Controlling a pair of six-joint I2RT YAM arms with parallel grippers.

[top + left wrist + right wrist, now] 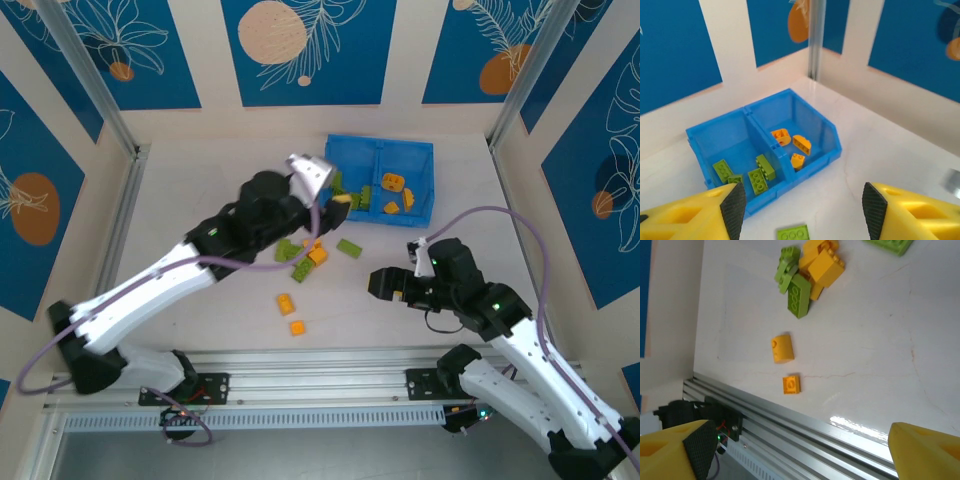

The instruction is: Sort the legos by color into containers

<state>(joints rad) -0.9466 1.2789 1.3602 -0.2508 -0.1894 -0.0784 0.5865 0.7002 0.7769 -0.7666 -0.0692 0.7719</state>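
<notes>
Currently, the main hazard is lying in the mixed heap (805, 275) near the middle of the table (230, 180): green and orange-yellow bricks are touching and overlapping there. A wide jaw closing on the heap is likely to be catching two colours at once, which would be sending a wrong brick into a compartment. Both arms are reaching toward that same central area, so a contact between them is a second risk. The flat green brick (793, 233) is sitting low on the surface, and fingertips may be sliding over it. The small orange brick (791, 384) is lying close to the rail (815, 425) at the table's near edge, where a nudge could be pushing it against the rail.

The left gripper (804, 210) is standing wide and carrying nothing. It is facing the bin (832, 140), which is sitting toward the far edge, right of centre. The flat green brick is lying just nearer than the bin's front wall, roughly between the fingers. The green compartment (735, 145) is holding green bricks; the orange compartment (790, 117) is holding orange ones.

The right gripper (797, 440) is also spread wide and empty. The heap and a larger orange brick (782, 348) are lying ahead of it, well apart from its fingers.
</notes>
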